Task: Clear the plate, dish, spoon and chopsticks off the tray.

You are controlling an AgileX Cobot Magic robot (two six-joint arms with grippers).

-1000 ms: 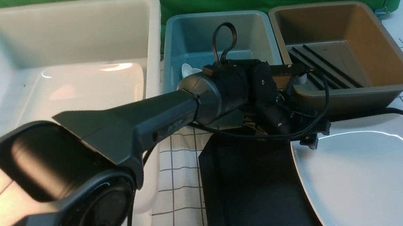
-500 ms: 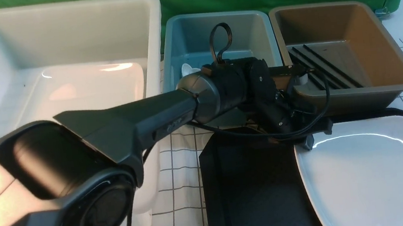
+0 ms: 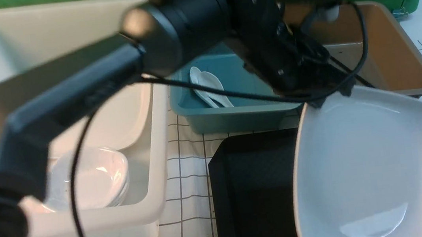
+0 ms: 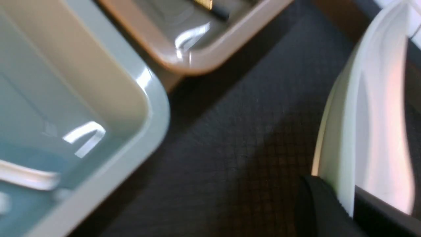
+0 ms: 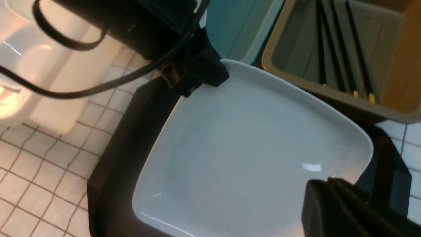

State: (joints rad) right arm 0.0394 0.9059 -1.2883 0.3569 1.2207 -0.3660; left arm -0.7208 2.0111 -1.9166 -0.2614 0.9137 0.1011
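Observation:
My left gripper [image 3: 326,99] is shut on the far left corner of the white plate [image 3: 363,164]. The plate hangs tilted, its far edge raised above the black tray [image 3: 255,193]. In the left wrist view both fingers pinch the plate [image 4: 378,108] by its rim, with the tray [image 4: 243,131] below. My right gripper [image 5: 324,182] is shut and empty, hovering over the plate [image 5: 250,148] near a corner. A white spoon [image 3: 211,84] lies in the blue tub. Black chopsticks [image 5: 342,49] lie in the brown tub. Small white dishes [image 3: 94,179] sit stacked in the white tub.
The big white tub [image 3: 162,112] stands at the left and holds another large plate behind the dishes. The blue tub [image 3: 234,117] and brown tub [image 3: 405,44] stand side by side behind the tray. A checked cloth covers the table.
My left gripper closed on the plate's far left corner, then rose with it. The plate has gone from lying flat on the tray to hanging tilted.

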